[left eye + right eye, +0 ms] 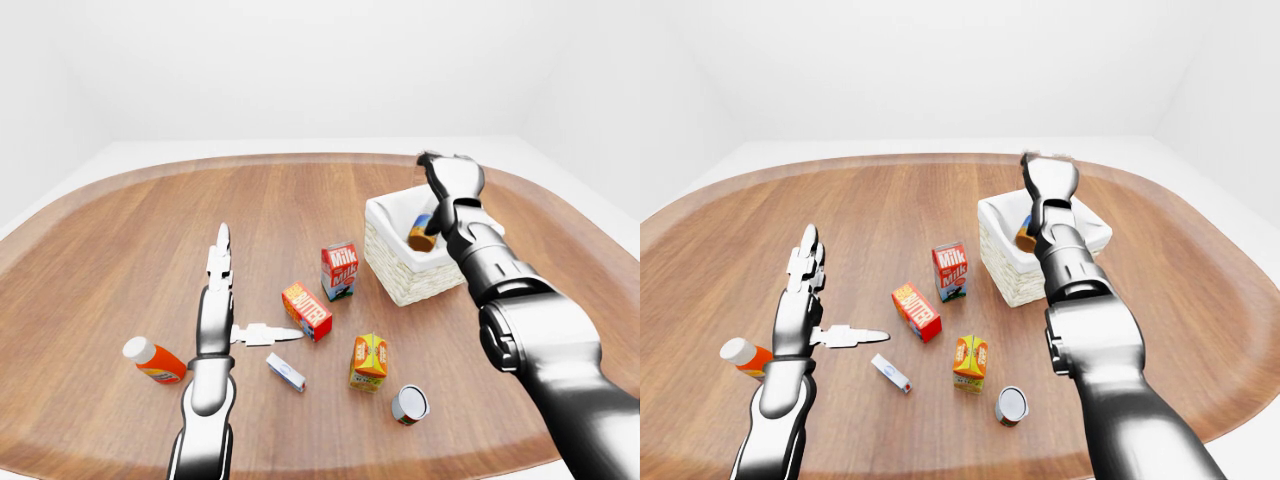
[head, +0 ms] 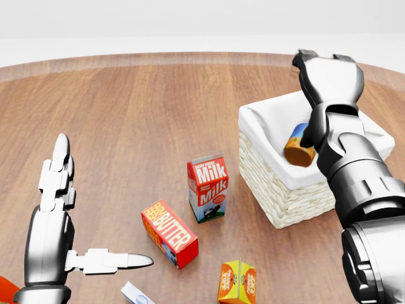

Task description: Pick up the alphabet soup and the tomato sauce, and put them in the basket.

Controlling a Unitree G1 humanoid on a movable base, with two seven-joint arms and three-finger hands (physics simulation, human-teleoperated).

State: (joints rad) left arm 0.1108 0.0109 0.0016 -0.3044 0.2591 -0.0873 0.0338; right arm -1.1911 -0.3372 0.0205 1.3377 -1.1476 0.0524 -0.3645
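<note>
— Where was the soup seen?
— It was seen tilted inside the basket, below the right hand. That hand was spread and nothing was held.
— And the left hand?
— It was spread flat over the tabletop. A can was seen standing near the bottom.

I'm seeing red-white milk carton standing beside red butter box; orange juice carton lying below.
</note>
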